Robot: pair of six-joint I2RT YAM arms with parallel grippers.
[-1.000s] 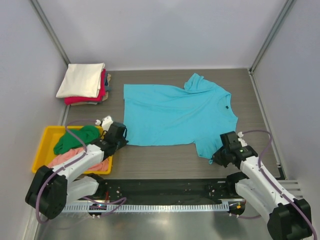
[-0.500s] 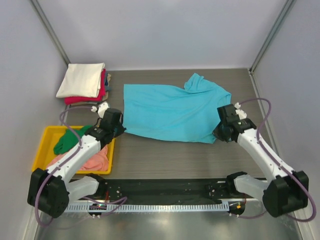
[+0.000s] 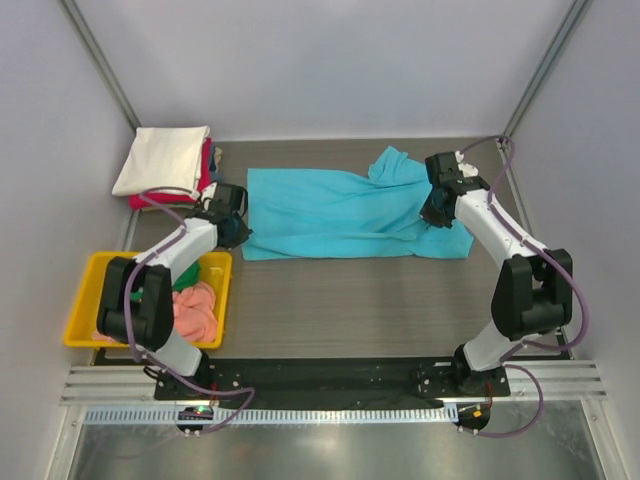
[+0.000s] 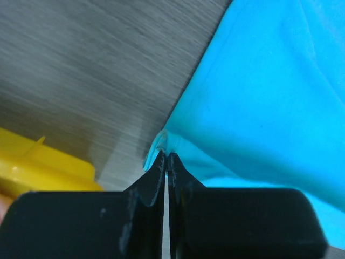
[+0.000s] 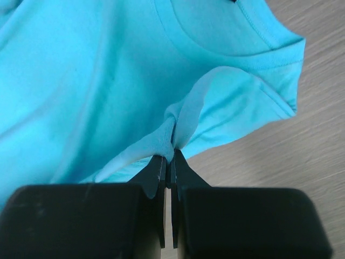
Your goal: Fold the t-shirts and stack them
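Grey wood-grain bench [image 3: 350, 300] fills the floor of a pale-walled booth, with both arms reaching out across it. Stretched between the two hands lies the turquoise t-shirt [image 3: 340, 212], drawn into a long band, one sleeve poking out beyond the right hand.

Behind the left hand, back toward that arm's base, sits a yellow tray [image 3: 80, 300] holding a green shirt [image 3: 190, 272] and a salmon-pink shirt [image 3: 195, 312] in loose heaps. Just outward of the left hand and a little beyond it is a folded stack with a cream-white shirt [image 3: 165, 160] on top and a red shirt [image 3: 205, 182] showing under its edge.

The left hand [image 4: 166, 157] has its fingers pressed together on a corner of the turquoise cloth, pinched right at the tips. The right hand [image 5: 168, 156] is likewise clamped on a gathered ridge of the same shirt, with the neckline just past its fingertips. A dark tag [image 5: 233, 1] at that neckline is cut off by the frame edge, and nothing on it can be read.
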